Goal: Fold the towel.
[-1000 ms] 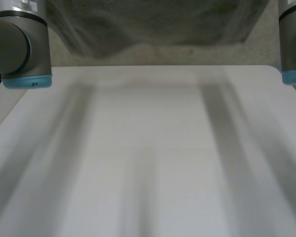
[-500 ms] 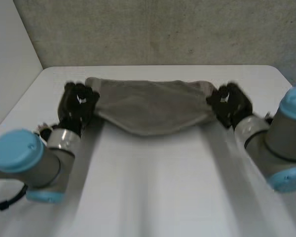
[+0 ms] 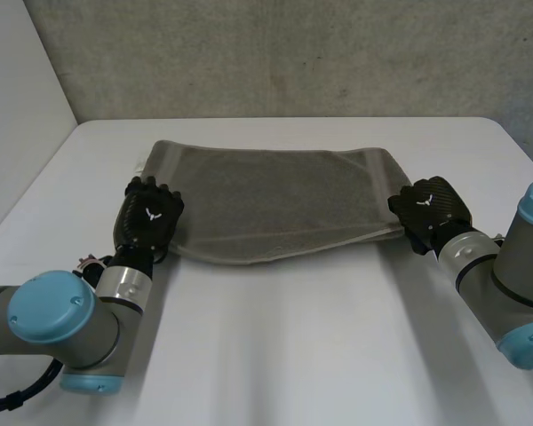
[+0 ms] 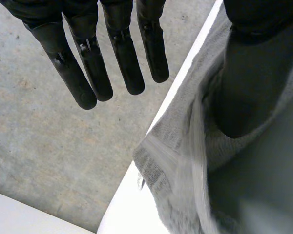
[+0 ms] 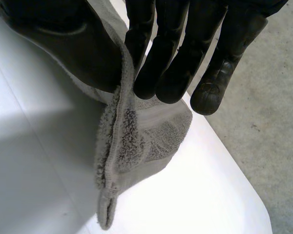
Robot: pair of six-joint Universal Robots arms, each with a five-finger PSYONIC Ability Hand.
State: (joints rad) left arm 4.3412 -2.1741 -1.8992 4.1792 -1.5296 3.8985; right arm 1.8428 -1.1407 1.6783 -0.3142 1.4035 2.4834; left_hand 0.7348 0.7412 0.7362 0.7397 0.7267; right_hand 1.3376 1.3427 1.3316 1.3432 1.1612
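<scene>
A grey towel lies doubled over across the far half of the white table, its near edge held up off it. My left hand rests at the towel's left end. In the left wrist view its fingers stand straight and spread, away from the thumb, which lies over the towel's edge near a corner. My right hand is at the towel's right end. There the thumb and fingers pinch the towel's doubled edge between them.
Concrete floor runs beyond the table's far edge, and a white wall stands at the left. Both arms reach in from the near corners. White tabletop stretches from the towel toward me.
The towel, held up high a second ago, has come down and now lies on the table with its near edge still held up. My left hand has straightened its fingers off it. The right hand still pinches.
</scene>
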